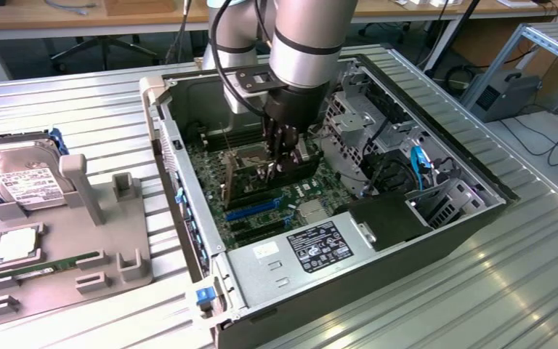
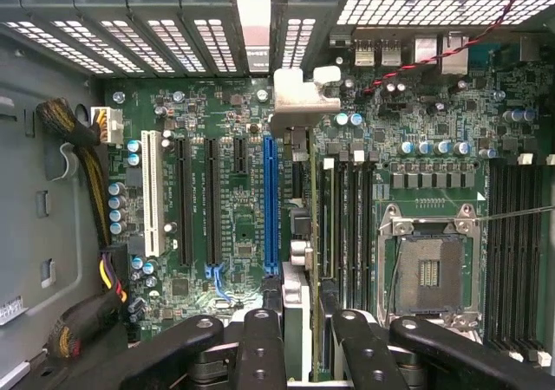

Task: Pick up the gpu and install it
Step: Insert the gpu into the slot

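Note:
The gpu [image 1: 245,178] stands on edge inside the open computer case [image 1: 177,156], just above the green motherboard [image 1: 304,193]. My gripper [image 1: 279,156] reaches down into the case and is shut on the card's upper edge. From the wrist, the gpu [image 2: 314,234] appears edge-on between my fingers [image 2: 260,342], and the gripper [image 2: 303,338] clamps it from both sides. Its silvery bracket [image 2: 295,95] points at the slotted rear wall of the case. The card hangs close beside the long blue slot [image 2: 270,208]; I cannot tell if it touches the board.
A grey fixture tray [image 1: 114,247] at the exterior view's left holds a hard drive [image 1: 22,178], a RAM stick [image 1: 46,265] and a CPU [image 1: 17,246]. Inside the case are the power supply [image 1: 318,247], a drive cage [image 1: 357,123], the CPU socket [image 2: 429,269] and bundled cables [image 2: 82,130].

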